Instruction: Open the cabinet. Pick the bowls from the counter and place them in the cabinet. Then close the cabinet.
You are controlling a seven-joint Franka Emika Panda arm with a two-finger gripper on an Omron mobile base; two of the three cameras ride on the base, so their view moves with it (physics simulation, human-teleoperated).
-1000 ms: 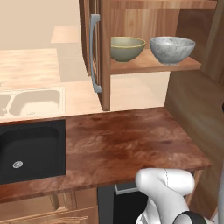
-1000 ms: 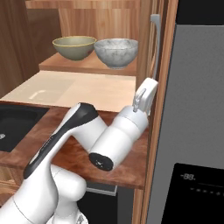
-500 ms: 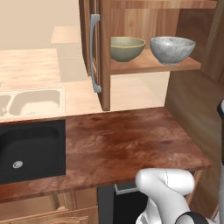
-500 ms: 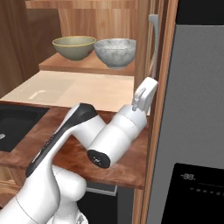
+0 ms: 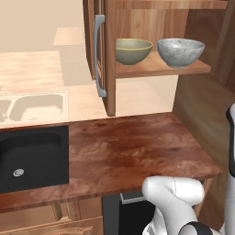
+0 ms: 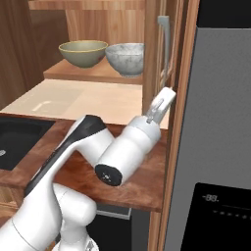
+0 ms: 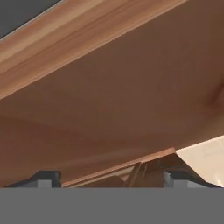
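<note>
**A:** Cabinet (image 5: 137, 27) stands open, both bowls on its wooden shelf (image 5: 160, 69). Where is the gripper (image 7: 109, 177) against its edges?

**B:** Right up at the right-hand door (image 6: 156, 63). In the right base view the white hand reaches to that door's lower edge, below its grey bar handle (image 6: 164, 41). From the hand view, brown panel spans nearly everything ahead, very close, and a thin wooden edge runs between the two dark tips.

**A:** Is it gripping anything?

**B:** The tips sit wide apart with nothing clamped between them; whether they touch the wood, I cannot tell.

**A:** And the bowls?

**B:** Up and to the gripper's left: the olive-yellow bowl (image 6: 83, 53) farther away, the white-grey bowl (image 6: 126, 59) nearer, just beside each other. Whether they touch, I cannot tell.

**A:** Room to move?

**B:** Tight on the gripper's right, where a grey appliance front (image 6: 215, 122) stands beside the door. Leftward is freer: the reddish-brown surface (image 5: 133, 147) lies below, with the black sink (image 5: 32, 156) far to the left. The left door (image 5: 98, 50) stands edge-on, to the left of the bowls.
</note>
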